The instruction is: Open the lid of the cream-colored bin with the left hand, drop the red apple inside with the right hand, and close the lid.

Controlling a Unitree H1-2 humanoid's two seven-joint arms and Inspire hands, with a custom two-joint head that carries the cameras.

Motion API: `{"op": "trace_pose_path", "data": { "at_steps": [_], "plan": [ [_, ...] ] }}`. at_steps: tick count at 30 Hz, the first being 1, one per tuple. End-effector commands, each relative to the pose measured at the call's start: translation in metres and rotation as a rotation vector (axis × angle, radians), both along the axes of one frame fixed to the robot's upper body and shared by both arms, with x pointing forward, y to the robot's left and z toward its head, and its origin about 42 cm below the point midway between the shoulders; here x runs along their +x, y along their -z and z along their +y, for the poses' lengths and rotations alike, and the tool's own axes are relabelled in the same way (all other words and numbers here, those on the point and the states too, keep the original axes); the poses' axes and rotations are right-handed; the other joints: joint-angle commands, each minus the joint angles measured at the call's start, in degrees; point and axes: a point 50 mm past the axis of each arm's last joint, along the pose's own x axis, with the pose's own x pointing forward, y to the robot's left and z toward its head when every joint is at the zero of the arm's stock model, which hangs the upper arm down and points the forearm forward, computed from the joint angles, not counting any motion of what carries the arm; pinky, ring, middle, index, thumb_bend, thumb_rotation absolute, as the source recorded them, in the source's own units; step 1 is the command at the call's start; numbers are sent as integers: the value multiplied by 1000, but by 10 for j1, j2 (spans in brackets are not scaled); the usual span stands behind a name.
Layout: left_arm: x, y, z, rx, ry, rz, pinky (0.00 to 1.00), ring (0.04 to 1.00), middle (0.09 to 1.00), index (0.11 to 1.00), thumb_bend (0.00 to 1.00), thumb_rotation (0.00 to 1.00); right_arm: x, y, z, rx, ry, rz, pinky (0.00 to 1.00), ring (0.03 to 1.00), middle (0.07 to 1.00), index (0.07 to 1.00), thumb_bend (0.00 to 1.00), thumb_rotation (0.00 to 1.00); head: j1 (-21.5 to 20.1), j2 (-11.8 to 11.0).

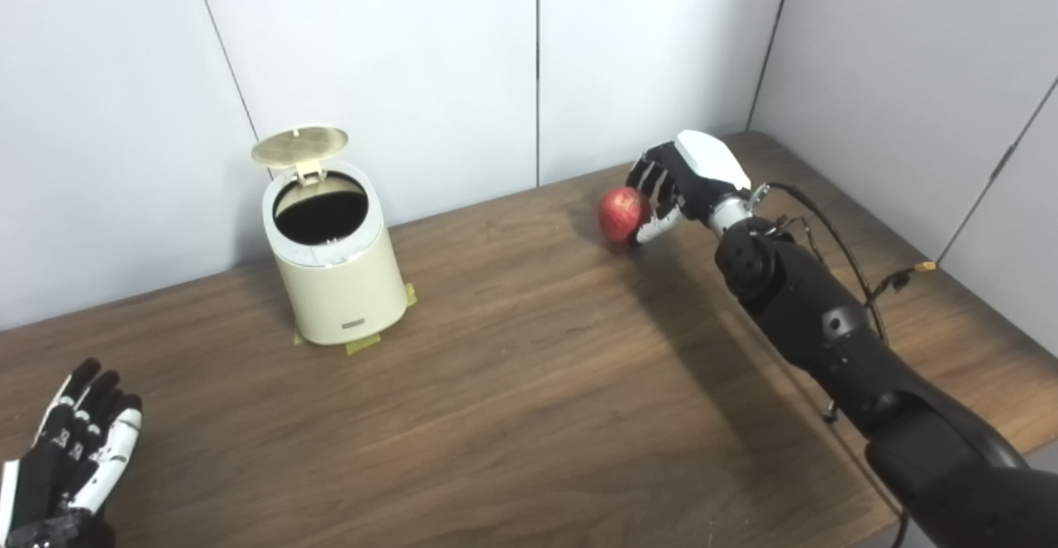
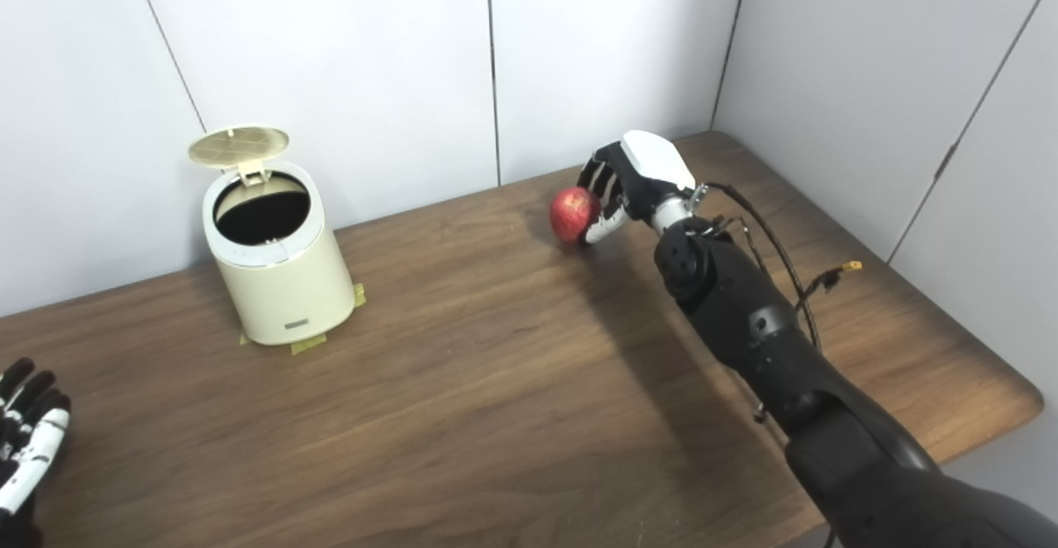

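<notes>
The red apple (image 1: 624,214) sits in the grasp of the right hand (image 1: 679,184), whose fingers (image 1: 653,180) curl over its top and far side while the thumb comes in beneath; whether the fruit rests on the worktop (image 1: 529,383) or hangs just above it I cannot tell. It is round and deep red, with a paler, speckled patch on the side facing me. Well to the left of that hand stands the cream-colored bin (image 1: 335,275), its lid (image 1: 299,145) tipped up on the rear hinge and the dark inside showing. Bits of yellowish tape (image 1: 362,343) peek out under its base. Nothing lies on the brown wood between hand and bin. Loose black cables (image 1: 835,242) trail beside the right forearm. The left hand (image 1: 78,440) waits far off at the near left corner, fingers spread, holding nothing.
</notes>
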Motion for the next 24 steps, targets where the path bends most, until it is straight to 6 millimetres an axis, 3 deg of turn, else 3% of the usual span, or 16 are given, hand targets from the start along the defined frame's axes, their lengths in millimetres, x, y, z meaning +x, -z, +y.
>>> {"op": "trace_pose_path", "data": {
  "at_steps": [1,3,6,10,17,24],
  "plan": [
    [10,-22,-2,27,12,-100,931,921,899,915,321,178,6,-37,-1,-13,-17,-138,412,420,487,506,519,0,1,1],
    [9,-20,-2,24,13,-99,939,924,897,916,336,220,4,-41,2,-10,-10,-152,431,416,481,511,520,0,3,0],
    [10,-19,-3,15,15,-95,963,934,899,921,334,201,3,-49,10,-9,-9,-191,512,438,464,506,521,0,2,-2],
    [9,-19,-5,8,24,-90,963,936,911,932,319,177,0,-57,24,24,-38,-263,389,413,464,516,519,0,2,-3],
    [9,-16,-4,11,25,-92,970,940,910,934,352,217,-6,-70,54,76,-96,-329,387,407,475,517,518,0,16,-8],
    [10,-6,-6,31,27,-78,943,929,907,930,379,210,-10,-91,89,110,-166,-400,387,416,491,512,519,0,56,-12]
  ]
}}
